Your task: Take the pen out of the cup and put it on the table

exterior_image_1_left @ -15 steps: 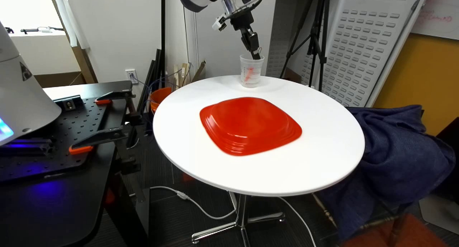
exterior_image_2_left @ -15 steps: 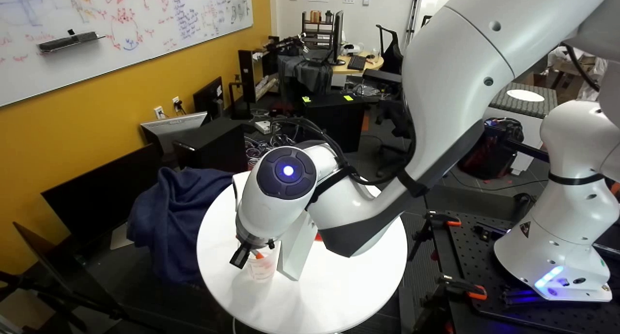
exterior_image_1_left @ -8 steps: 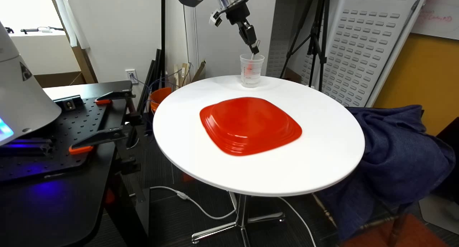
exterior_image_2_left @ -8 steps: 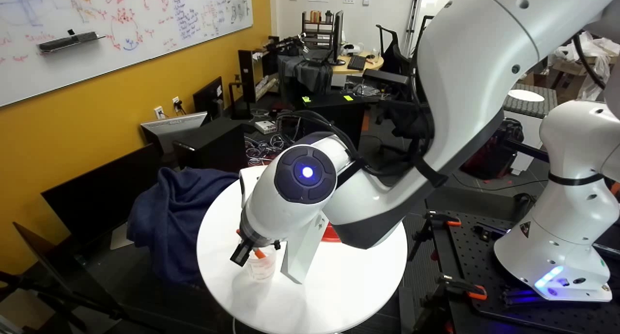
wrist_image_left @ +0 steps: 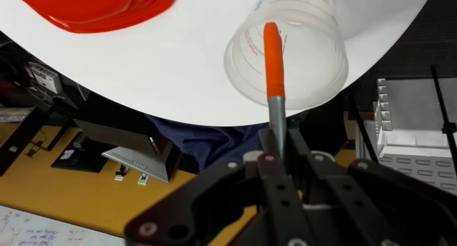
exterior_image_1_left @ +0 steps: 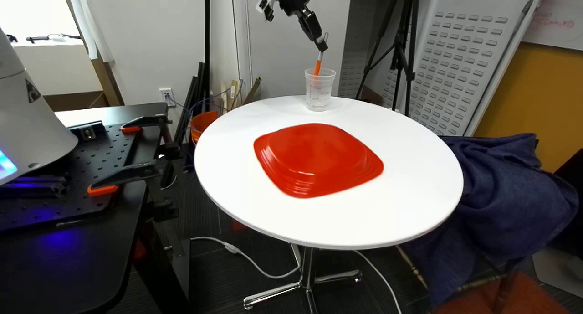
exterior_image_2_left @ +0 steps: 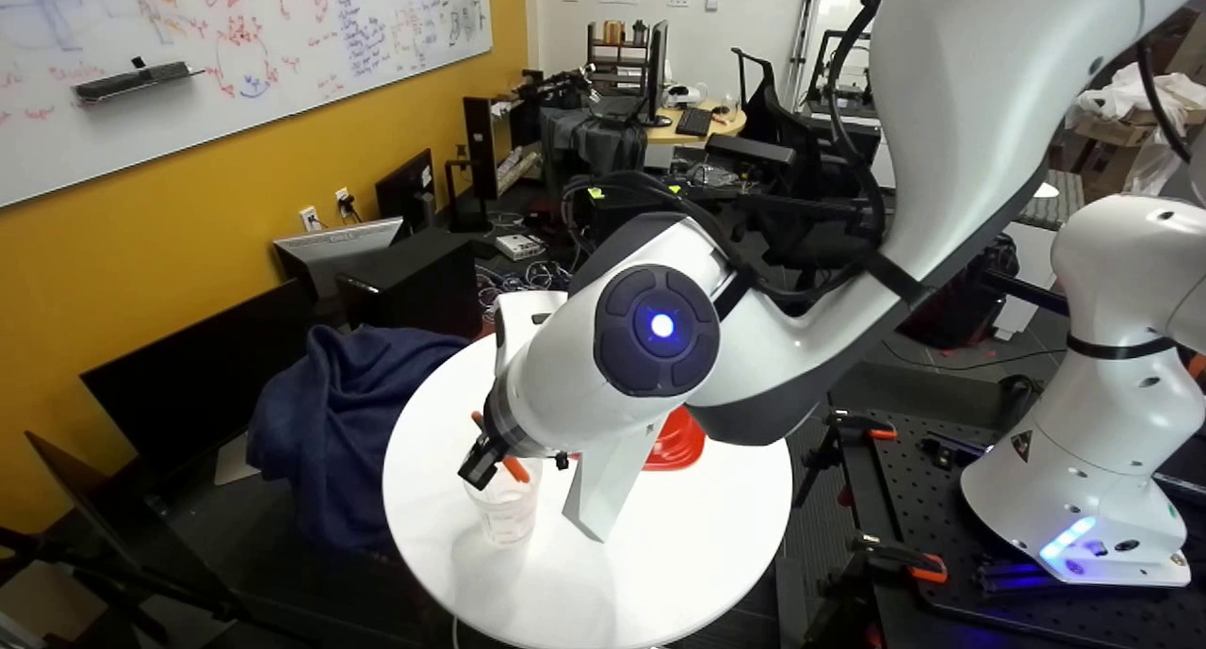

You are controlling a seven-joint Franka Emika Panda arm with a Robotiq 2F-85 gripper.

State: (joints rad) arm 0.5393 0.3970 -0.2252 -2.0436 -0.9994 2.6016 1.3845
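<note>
My gripper [wrist_image_left: 281, 136] is shut on the grey barrel of the pen [wrist_image_left: 274, 62], whose orange end slants down at the cup's mouth. In an exterior view the pen [exterior_image_1_left: 317, 67] shows mostly above the rim; whether its tip is still just inside I cannot tell. The clear cup [exterior_image_1_left: 319, 93] stands upright at the edge of the round white table [exterior_image_1_left: 391, 204], below the gripper. In the wrist view the cup [wrist_image_left: 316, 65] opens toward me, with nothing else visible inside. An exterior view has the gripper [exterior_image_2_left: 479, 465] over the cup's rim, partly hiding the pen.
A red square plate [exterior_image_1_left: 319, 159] lies upside down on the table, beside the cup. A dark blue cloth [exterior_image_1_left: 501, 200] hangs over a chair at the table's side. A black tripod [exterior_image_1_left: 401, 54] stands behind the table, and a dark workbench [exterior_image_1_left: 68, 259] carries the arm's base.
The gripper has risen, drawing the pen upward. A second ago the fingertips were at the cup's rim with the orange part inside; now most of it shows above. The cup has stayed put.
</note>
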